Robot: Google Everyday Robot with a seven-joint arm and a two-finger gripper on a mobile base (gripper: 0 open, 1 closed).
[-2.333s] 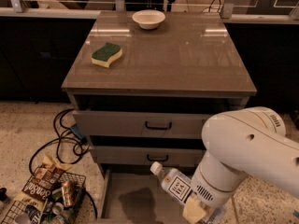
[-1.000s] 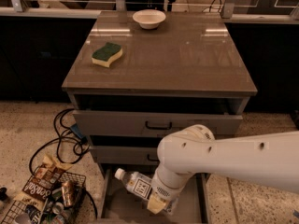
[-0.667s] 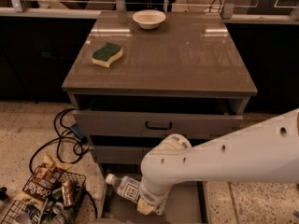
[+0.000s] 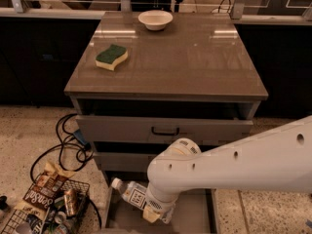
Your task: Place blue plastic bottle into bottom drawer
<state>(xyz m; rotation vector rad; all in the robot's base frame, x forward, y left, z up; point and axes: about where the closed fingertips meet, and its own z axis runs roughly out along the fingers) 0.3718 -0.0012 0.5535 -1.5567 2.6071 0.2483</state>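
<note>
The blue plastic bottle (image 4: 129, 191), clear with a white cap and white label, lies tilted with its cap pointing left, over the left part of the open bottom drawer (image 4: 192, 217). My gripper (image 4: 152, 210) is at the end of the white arm and is shut on the bottle's middle. The arm hides the bottle's middle and much of the grey drawer floor. The drawer is pulled out below the two closed drawer fronts.
A green-yellow sponge (image 4: 111, 57) and a white bowl (image 4: 155, 19) sit on the cabinet top. A wire basket (image 4: 46, 210) with snack bags and cans stands on the floor at the lower left, with black cables (image 4: 66, 145) beside the cabinet.
The arm has swung left and down with the bottle, from the drawer's right side to its left part. The bottle now sits lower, over the drawer.
</note>
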